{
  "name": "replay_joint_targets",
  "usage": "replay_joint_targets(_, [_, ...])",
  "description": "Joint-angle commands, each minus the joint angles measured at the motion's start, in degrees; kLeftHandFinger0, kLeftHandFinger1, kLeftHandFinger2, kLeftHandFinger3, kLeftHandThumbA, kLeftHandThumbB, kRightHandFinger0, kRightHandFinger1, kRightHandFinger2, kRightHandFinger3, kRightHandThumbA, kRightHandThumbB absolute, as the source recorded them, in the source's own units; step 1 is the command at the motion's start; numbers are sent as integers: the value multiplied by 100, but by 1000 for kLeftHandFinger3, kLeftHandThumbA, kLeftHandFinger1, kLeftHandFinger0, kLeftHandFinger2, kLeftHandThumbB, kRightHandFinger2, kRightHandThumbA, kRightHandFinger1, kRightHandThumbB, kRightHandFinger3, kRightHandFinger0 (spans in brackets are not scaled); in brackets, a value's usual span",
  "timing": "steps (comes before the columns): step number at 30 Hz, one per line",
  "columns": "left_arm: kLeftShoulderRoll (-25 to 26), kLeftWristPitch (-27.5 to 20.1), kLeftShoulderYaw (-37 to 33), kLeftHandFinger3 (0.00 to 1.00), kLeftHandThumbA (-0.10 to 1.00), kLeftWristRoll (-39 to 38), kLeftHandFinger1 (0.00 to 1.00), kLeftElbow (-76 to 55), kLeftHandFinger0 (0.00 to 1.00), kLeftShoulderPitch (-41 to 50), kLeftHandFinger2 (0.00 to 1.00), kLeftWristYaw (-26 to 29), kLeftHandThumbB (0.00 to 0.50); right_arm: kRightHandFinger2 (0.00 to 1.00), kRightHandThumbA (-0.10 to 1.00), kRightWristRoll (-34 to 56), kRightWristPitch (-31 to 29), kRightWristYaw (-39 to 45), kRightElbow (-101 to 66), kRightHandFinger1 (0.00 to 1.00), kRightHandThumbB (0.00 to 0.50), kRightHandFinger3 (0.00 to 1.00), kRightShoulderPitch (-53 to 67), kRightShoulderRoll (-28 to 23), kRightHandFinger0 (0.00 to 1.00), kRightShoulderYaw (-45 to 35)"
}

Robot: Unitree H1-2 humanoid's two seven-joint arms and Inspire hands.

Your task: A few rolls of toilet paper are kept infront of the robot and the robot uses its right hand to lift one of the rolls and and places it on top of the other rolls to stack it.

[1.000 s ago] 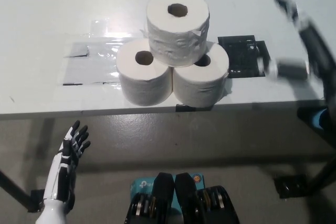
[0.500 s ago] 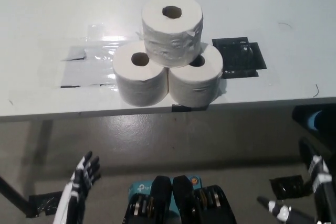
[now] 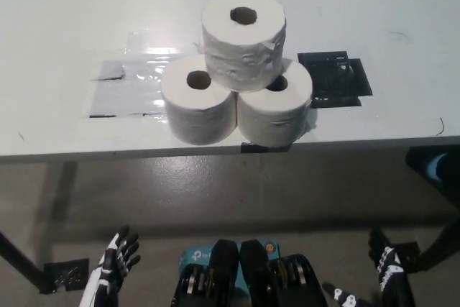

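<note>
- Three rolls of toilet paper stood on the white bench (image 3: 57,26), close to its front edge
- The left bottom roll (image 3: 198,108) and the right bottom roll (image 3: 276,111) stood upright side by side, touching, each with its core hole facing up
- The top roll (image 3: 243,39) sat upright on both of them, bridging the seam between the pair and partly covering the core hole of the right one
- A patch of clear tape (image 3: 133,85) shone on the bench just to the left of the stack, with a small grey piece at its far left corner
- A black square patch (image 3: 334,79) lay flat on the bench just to the right of the stack, near the right bottom roll
- My right hand (image 3: 384,278) was low at the bottom right of the view, below the bench edge and over the floor (image 3: 237,192), well apart from the rolls; it held nothing and its fingers were spread apart
- My left hand (image 3: 115,267) rested low at the bottom left, also below the bench and over the floor, released with its fingers apart and grasping nothing
- A small black piece (image 3: 63,275) lay on the floor just left of my left hand
- Neither hand touched the stack, which stood alone on the bench
</note>
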Motion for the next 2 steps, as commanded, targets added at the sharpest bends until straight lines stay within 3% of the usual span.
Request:
replay_joint_targets(1, [-89, 13, 7, 1000, 1000, 348, 1000, -244, 1000, -63, 1000, 218, 155, 1000, 1000, -45, -716, -615, 187, 1000, 329, 1000, -168, -183, 1000, 259])
replay_joint_targets(2, [-97, 33, 11, 1000, 1000, 334, 1000, -256, 1000, -60, 1000, 216, 159, 1000, 1000, -37, -716, -628, 190, 1000, 329, 1000, -168, -202, 1000, 294])
